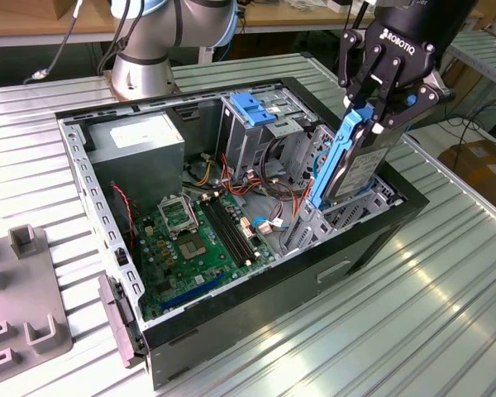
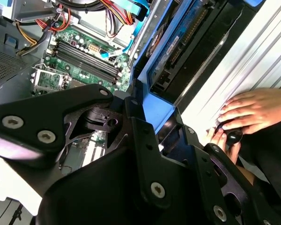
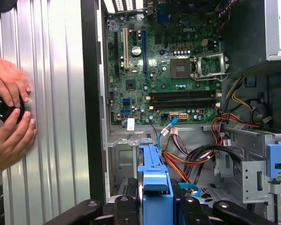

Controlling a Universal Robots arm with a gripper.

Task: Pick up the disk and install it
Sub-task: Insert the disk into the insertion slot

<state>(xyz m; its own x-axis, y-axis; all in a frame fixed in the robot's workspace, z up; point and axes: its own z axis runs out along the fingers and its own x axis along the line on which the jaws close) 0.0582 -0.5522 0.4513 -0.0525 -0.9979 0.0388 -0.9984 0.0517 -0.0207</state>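
Clamping the upright disk (image 1: 362,169), gripper (image 1: 379,120) pointing down over computer case (image 1: 248,318)

The disk (image 1: 364,169) (grey, blue-railed) stands upright on end — lower end inside the case (image 1: 256,318).

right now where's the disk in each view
Exterior view: the disk, upright, in the gripper over the case's corner on the exterior view's right.
Second wrist view: the disk stretches out beyond the gripper, beside the motherboard.
First wrist view: its blue rail, edge-on, in the gripper.
Shared landmark: the green motherboard.
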